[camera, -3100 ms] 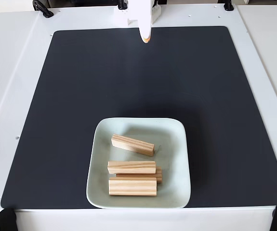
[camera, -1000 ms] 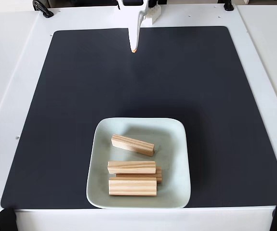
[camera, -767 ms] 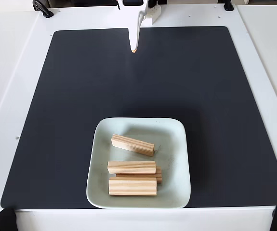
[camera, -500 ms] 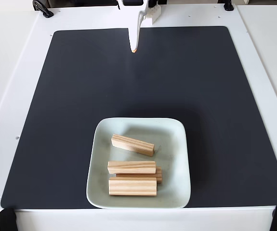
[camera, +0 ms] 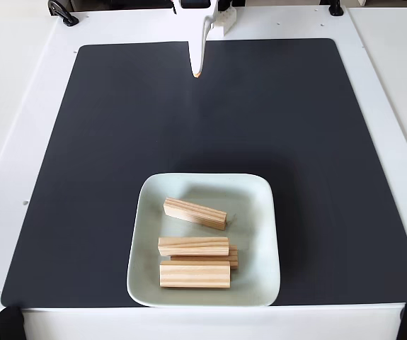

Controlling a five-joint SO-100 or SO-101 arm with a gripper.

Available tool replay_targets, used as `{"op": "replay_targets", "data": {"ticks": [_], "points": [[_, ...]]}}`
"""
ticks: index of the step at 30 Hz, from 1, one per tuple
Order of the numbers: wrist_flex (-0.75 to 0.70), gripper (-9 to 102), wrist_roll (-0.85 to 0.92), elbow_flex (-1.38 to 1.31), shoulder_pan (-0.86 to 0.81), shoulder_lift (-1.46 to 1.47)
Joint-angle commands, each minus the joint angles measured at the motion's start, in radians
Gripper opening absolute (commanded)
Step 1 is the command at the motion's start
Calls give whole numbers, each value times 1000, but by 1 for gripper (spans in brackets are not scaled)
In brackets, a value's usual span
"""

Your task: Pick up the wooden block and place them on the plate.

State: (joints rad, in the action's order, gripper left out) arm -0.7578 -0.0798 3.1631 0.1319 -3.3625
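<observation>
We see all four blocks lying inside the plate at the near edge of the mat, three close together and one a little farther back, so we judge the placing finished. The gripper hangs empty at the far edge, well apart from the plate, fingers seemingly together.

Bright, even light (soft shadows only), sharp focus throughout.
</observation>
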Motion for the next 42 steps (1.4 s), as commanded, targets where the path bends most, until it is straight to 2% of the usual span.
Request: {"op": "replay_targets", "data": {"ticks": [1,42], "points": [[-3,-1,3,5,6,-6],[-3,-1,3,5,6,-6]]}}
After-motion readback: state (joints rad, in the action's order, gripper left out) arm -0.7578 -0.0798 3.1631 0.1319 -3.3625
